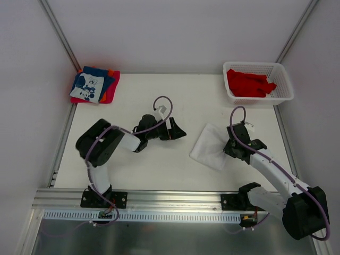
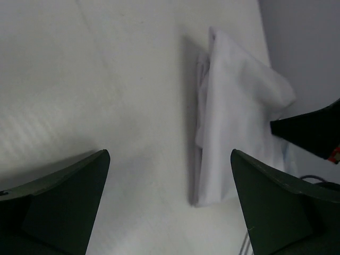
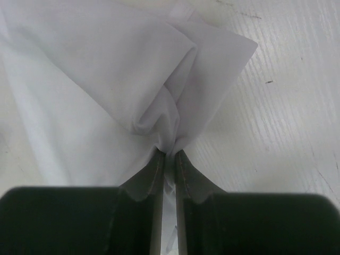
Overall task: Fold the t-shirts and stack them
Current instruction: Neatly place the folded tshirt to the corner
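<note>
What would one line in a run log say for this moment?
left gripper: open, empty | right gripper: shut on white t-shirt | folded stack: far left corner | red shirts: in basket

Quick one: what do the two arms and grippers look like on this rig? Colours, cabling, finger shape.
They match. The left arm and right arm have black joint housings and white links, each with a purple cable looping outside it. The left gripper and right gripper are black, with dark wedge-shaped fingers tapering to the tips.
</note>
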Controlling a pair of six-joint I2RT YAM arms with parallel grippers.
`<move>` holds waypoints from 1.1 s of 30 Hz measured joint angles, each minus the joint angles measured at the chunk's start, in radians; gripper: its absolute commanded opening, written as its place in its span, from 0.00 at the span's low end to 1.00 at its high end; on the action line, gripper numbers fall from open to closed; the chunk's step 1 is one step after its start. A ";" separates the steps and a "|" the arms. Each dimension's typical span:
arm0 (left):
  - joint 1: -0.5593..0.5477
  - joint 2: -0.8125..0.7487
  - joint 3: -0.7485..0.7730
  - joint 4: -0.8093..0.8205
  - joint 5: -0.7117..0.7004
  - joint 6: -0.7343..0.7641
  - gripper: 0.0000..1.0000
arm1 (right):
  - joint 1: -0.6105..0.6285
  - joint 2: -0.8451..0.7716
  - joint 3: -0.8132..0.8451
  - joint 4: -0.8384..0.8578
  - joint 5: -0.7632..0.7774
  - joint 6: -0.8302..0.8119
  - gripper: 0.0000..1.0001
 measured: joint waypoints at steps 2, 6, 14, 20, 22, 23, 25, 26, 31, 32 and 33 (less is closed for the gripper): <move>0.021 0.171 0.073 0.161 0.114 -0.126 0.99 | 0.000 0.000 0.002 -0.011 0.002 -0.001 0.01; 0.039 0.417 0.256 0.423 0.283 -0.412 0.99 | 0.000 0.000 0.002 -0.021 0.008 -0.002 0.01; -0.004 0.490 0.322 0.515 0.352 -0.505 0.98 | 0.000 0.000 0.002 -0.029 0.018 -0.003 0.01; -0.117 0.383 0.470 -0.015 0.299 -0.149 0.99 | 0.000 0.000 0.022 -0.052 0.023 -0.007 0.01; -0.164 0.360 0.520 -0.144 0.277 -0.074 0.99 | 0.000 0.000 0.028 -0.054 0.026 -0.010 0.01; -0.187 0.352 0.541 -0.199 0.269 -0.042 0.99 | 0.000 0.000 0.030 -0.056 0.026 -0.010 0.00; -0.221 0.347 0.575 -0.292 0.243 0.010 0.99 | 0.000 -0.001 0.030 -0.059 0.027 -0.010 0.00; -0.234 0.348 0.591 -0.338 0.226 0.033 0.99 | 0.000 -0.003 0.030 -0.064 0.029 -0.011 0.00; -0.259 0.348 0.631 -0.455 0.182 0.095 0.99 | 0.000 -0.023 0.030 -0.076 0.034 -0.013 0.01; -0.260 0.346 0.631 -0.460 0.176 0.100 0.99 | 0.000 -0.027 0.030 -0.077 0.034 -0.013 0.01; -0.260 0.344 0.631 -0.463 0.172 0.104 0.99 | 0.000 -0.030 0.030 -0.077 0.034 -0.014 0.01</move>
